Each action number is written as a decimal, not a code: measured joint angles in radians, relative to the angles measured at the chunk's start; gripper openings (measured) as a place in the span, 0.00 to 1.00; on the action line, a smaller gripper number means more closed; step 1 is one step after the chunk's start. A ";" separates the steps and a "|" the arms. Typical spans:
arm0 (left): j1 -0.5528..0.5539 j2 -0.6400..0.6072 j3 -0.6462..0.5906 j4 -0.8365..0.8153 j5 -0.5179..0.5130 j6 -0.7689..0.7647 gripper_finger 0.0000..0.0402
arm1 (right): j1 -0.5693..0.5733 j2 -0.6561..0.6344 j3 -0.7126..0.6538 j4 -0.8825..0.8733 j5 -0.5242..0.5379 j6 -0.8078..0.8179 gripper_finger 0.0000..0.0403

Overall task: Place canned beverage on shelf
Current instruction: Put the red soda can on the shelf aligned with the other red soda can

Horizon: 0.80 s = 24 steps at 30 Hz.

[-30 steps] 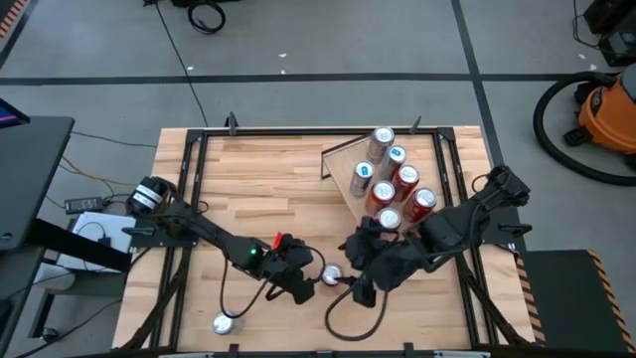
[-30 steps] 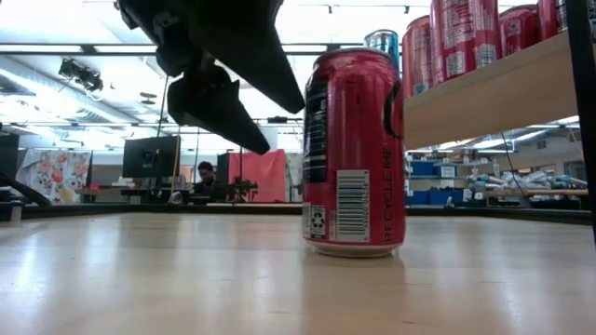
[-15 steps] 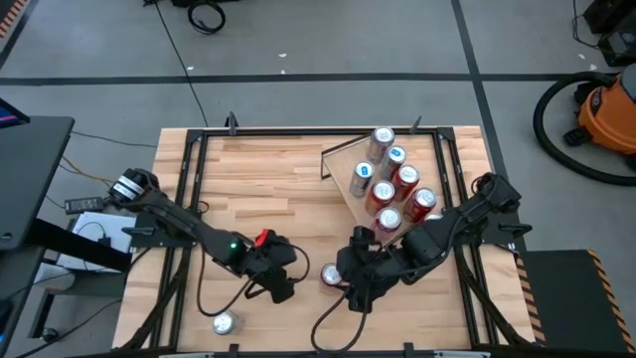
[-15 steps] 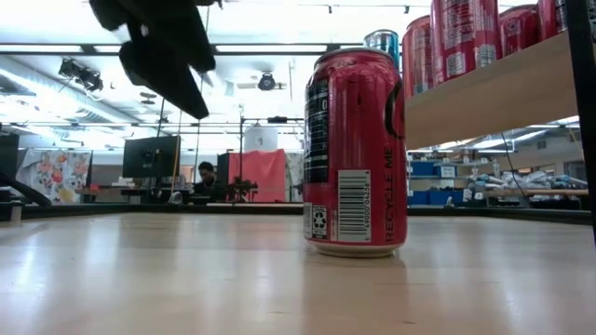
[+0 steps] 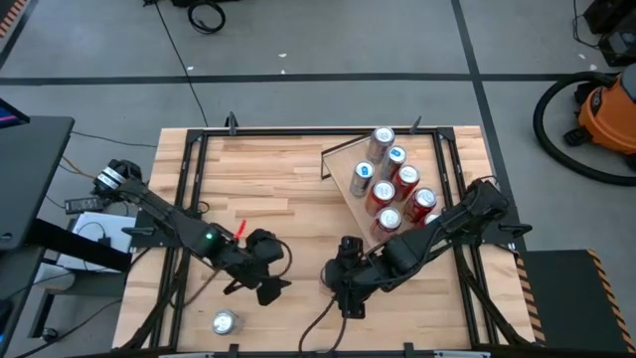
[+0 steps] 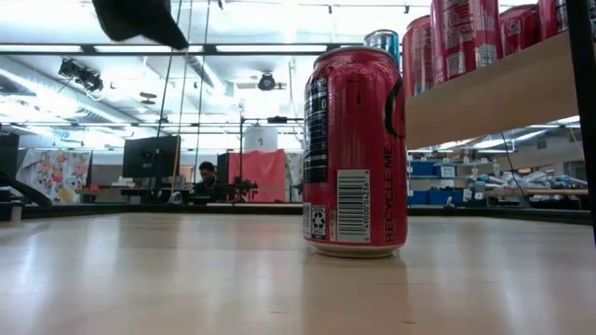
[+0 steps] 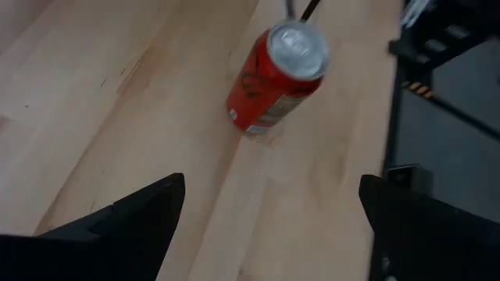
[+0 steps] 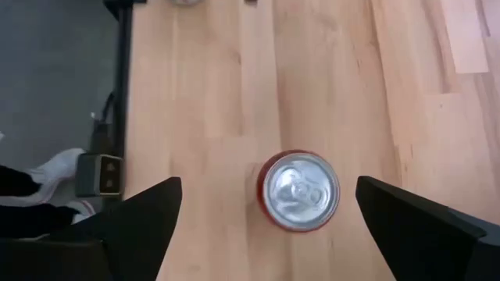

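Observation:
A red can stands upright on the tabletop near the table's near edge and also shows in the low view. My right gripper hangs open above it, well clear of its silver top, and shows in the high view. My left gripper is open and empty to the left of that can. A silver can stands at the near left. The shelf, a light wood plank, slants at the back right and carries several cans.
Black frame rails run along the table's sides and back. The shelf's underside shows at the right of the low view, above table level. Bare wood lies at the table's middle and far left.
My left gripper has drawn away from the red can toward the table's left edge and has risen nearly out of the low view. My right gripper has come down over the red can. The can has stayed in place.

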 joint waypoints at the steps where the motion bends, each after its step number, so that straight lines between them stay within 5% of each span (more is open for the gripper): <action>1: -0.005 -0.016 0.000 0.000 0.002 0.000 0.99 | -0.004 0.008 0.000 0.002 0.000 -0.012 0.98; 13: -0.028 -0.163 0.000 -0.010 0.051 -0.021 0.99 | -0.043 0.040 0.000 0.027 0.012 -0.098 0.99; 24: -0.028 -0.177 0.000 -0.034 0.057 -0.038 0.99 | -0.051 0.099 -0.008 0.019 0.008 -0.148 0.99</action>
